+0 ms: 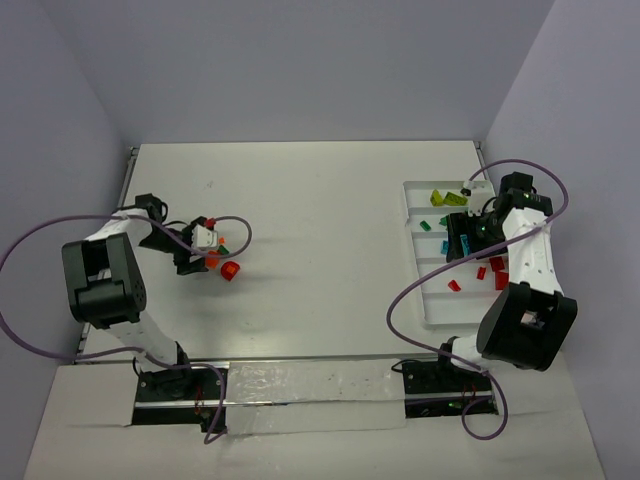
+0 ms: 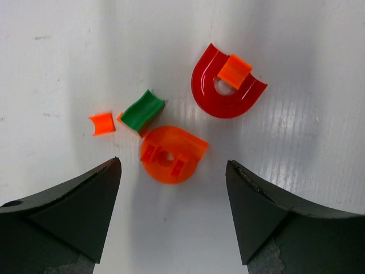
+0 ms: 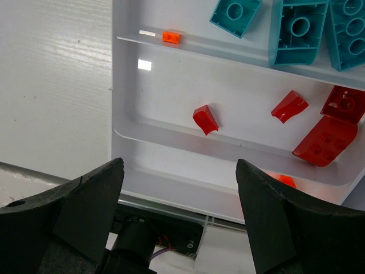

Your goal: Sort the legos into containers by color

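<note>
Left end effector [image 2: 172, 165] hangs open over an orange lego [image 2: 171, 153], right end effector [image 3: 179, 164] open over the tray [image 3: 171, 85].

White-and-black arms [image 1: 110, 280], purple cables [image 1: 388, 315], dark wedge fingers [image 2: 63, 217]

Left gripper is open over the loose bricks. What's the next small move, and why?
Probably lower the left gripper straight down and close on the round orange brick: it lies centred between the open jaws, clear of the red arch. Go gently, since the green brick sits close by its corner.
</note>
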Tool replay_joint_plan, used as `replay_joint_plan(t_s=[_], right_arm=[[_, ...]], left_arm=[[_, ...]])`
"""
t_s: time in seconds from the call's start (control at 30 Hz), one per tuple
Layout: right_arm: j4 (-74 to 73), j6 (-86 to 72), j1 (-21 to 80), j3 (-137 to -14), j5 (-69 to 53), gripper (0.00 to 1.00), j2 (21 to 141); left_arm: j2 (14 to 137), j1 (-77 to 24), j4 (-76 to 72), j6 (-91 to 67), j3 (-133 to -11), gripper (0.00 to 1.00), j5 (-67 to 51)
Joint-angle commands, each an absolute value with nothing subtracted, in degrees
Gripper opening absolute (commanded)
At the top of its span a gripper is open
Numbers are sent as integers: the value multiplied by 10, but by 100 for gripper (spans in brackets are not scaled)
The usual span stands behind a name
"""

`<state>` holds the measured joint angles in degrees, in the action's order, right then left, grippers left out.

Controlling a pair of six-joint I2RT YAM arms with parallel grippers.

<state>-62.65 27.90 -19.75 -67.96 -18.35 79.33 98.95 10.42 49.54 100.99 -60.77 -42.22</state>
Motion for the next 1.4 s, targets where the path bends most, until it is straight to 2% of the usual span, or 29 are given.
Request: replay_joint_plan(t_s=[0.0, 0.43, 0.57, 0.63, 0.7, 1.07, 1.13, 1.17, 1.37], right_arm=[[-633, 271, -192, -699, -192, 86, 799], [-636, 272, -191, -701, -189, 86, 802], [-637, 272, -188, -702, -191, 86, 802], [-638, 272, -187, -704, -191, 87, 802], [-639, 272, -186, -707, -192, 87, 803], [-639, 250, -161, -739, -226, 88, 810], [-640, 243, -151, -750, -245, 91, 809], [-640, 240, -141, -755, -257, 100, 810], [-608, 186, -85, -786, -354, 100, 820]], left_arm=[[1009, 88, 516, 1041, -635, 84, -431], [1072, 76, 521, 1020, -664, 79, -378], [1082, 76, 521, 1019, -667, 72, -367], [1085, 76, 526, 1019, -671, 63, -365], [1085, 76, 527, 1020, -671, 57, -366], [1049, 80, 535, 1001, -679, 45, -388], [1039, 83, 553, 996, -698, 43, -400], [1032, 84, 564, 993, -717, 42, -406], [981, 83, 629, 983, -777, 37, -456]])
